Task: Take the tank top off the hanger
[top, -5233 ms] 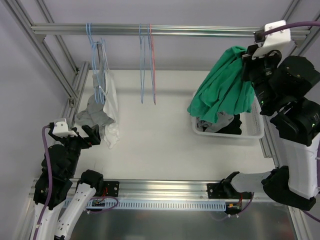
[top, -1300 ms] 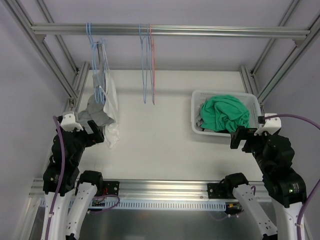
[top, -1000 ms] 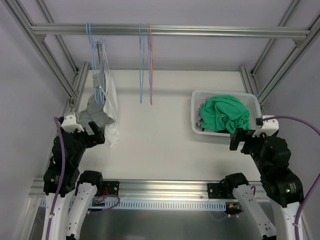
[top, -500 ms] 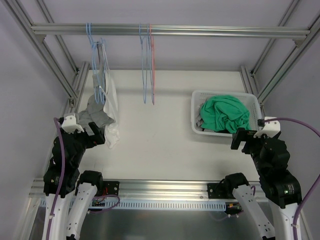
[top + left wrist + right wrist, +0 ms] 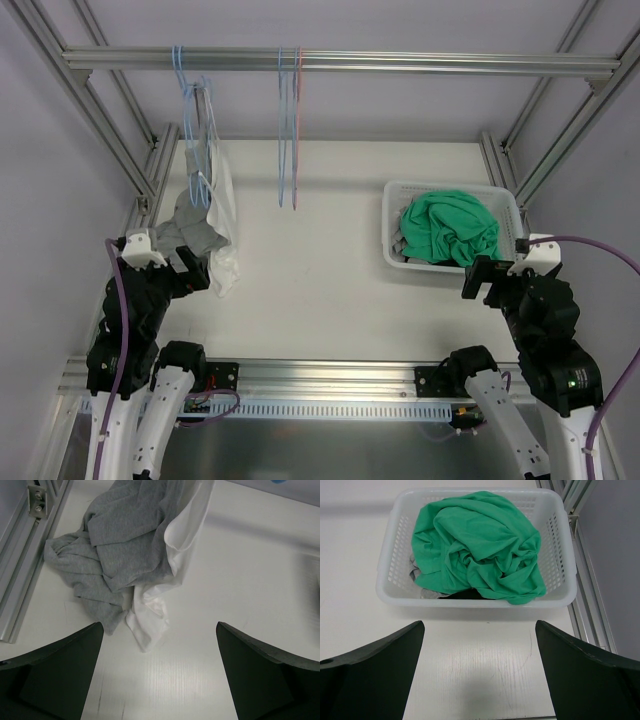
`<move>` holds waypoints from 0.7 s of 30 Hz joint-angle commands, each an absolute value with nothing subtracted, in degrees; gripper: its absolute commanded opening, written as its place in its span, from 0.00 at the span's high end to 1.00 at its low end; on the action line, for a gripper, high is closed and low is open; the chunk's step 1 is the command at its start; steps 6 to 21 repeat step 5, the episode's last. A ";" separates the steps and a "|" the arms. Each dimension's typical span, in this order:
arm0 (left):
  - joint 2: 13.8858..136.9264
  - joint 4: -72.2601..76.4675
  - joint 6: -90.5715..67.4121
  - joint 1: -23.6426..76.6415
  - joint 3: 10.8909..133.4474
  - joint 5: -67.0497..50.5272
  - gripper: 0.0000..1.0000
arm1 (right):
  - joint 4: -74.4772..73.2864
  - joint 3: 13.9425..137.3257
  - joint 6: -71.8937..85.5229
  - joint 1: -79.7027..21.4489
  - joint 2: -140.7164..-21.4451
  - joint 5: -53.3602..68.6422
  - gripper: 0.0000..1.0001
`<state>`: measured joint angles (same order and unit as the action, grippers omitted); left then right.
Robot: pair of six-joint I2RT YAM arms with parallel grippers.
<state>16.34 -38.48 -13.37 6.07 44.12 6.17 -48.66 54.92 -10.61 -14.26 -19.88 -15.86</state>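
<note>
The green tank top [image 5: 450,228] lies crumpled in the white basket [image 5: 452,267] at the right; the right wrist view shows the same tank top [image 5: 475,545] piled over darker clothes. Two bare hangers [image 5: 288,130], blue and red, hang from the middle of the top rail. My right gripper [image 5: 478,278] stands open just in front of the basket, and between its fingers [image 5: 480,675] there is only table. My left gripper [image 5: 190,270] is open too, low at the left, its fingers [image 5: 160,680] empty and just short of the grey and white clothes.
Blue hangers [image 5: 192,110] at the left of the rail carry a grey garment [image 5: 115,545] and a white one [image 5: 150,615] that trail onto the table. Aluminium frame posts [image 5: 150,170] stand along both sides.
Five seconds ago my right gripper held the green tank top high over the basket; it now lies in the basket and the arm is back low. Over the last second only the middle hangers sway slightly.
</note>
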 commanded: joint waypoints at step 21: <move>15.38 -37.18 -14.06 6.59 43.77 5.89 0.01 | -47.02 55.02 -11.42 -14.77 -20.74 -17.31 0.00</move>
